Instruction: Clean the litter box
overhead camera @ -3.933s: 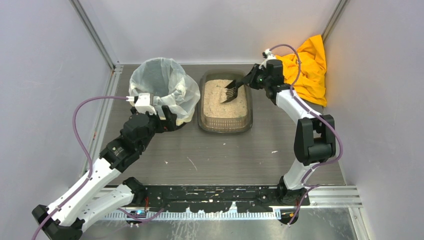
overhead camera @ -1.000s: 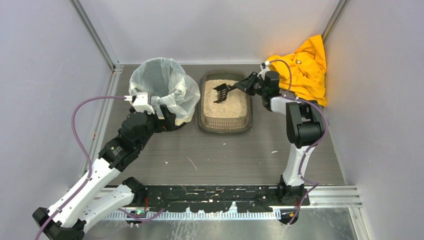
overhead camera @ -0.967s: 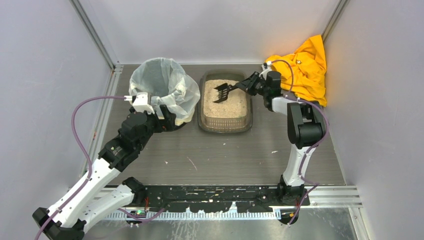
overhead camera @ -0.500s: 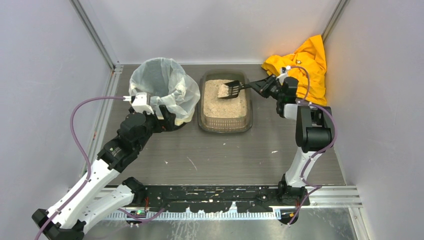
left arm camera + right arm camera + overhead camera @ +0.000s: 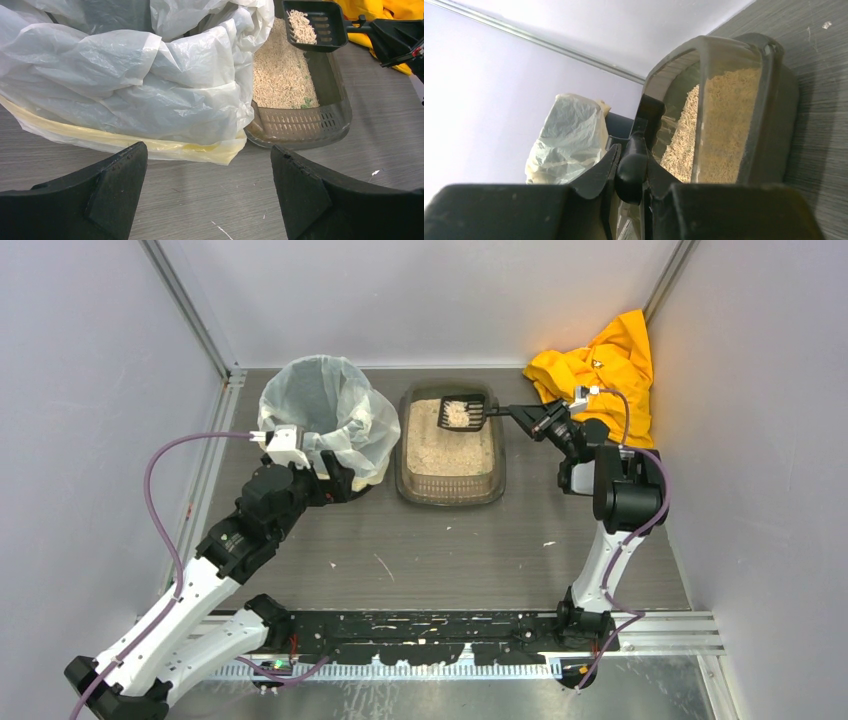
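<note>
Our right gripper (image 5: 530,418) clenches the handle of the small black slotted plastic scoop (image 5: 462,413) — grainy beige litter inside — over the far end of the shallow translucent brown-grey litter box (image 5: 450,493). Left of it, our left gripper (image 5: 207,148) gapes empty by the crinkly white-lined bin (image 5: 320,410).

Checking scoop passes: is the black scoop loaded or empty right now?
Loaded. The scoop, held by the right gripper above the litter box's far end, carries a small pile of pale granules.
</note>
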You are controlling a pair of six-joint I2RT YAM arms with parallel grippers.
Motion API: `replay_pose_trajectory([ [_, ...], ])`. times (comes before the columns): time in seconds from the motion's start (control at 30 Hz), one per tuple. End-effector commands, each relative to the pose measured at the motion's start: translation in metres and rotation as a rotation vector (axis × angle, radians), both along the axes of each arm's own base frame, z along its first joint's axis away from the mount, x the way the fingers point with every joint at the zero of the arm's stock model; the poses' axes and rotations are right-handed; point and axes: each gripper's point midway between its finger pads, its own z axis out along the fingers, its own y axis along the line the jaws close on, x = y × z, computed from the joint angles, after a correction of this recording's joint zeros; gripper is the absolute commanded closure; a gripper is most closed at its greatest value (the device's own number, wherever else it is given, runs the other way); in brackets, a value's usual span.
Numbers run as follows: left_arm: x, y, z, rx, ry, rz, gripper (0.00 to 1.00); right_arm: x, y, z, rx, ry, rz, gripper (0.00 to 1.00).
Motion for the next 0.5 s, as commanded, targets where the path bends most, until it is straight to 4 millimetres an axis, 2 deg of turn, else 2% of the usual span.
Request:
replay_pose_trajectory([
  [0.0,0.003,-0.004,0.036,-0.061,-0.085,-0.011,0.08,-0.004,-0.001,0.042,-0.002,-0.168,0.016,0.99],
  [0.13,0.002,-0.002,0.036,-0.059,-0.085,-0.008,0.08,-0.002,-0.008,0.048,0.004,-0.177,-0.015,0.99],
  [0.27,0.003,-0.003,0.035,-0.060,-0.087,-0.007,0.08,-0.010,0.029,0.039,-0.021,-0.175,0.088,0.99],
  [0.37,0.003,-0.005,0.036,-0.060,-0.083,-0.017,0.08,-0.009,0.013,0.036,-0.027,-0.177,0.007,0.99],
  [0.4,0.003,-0.004,0.036,-0.061,-0.083,-0.016,0.08,-0.011,0.015,0.037,-0.045,-0.194,0.018,0.99],
  [0.47,0.002,-0.002,0.035,-0.059,-0.087,-0.008,0.08,-0.022,0.033,0.046,-0.081,-0.244,0.099,0.99],
])
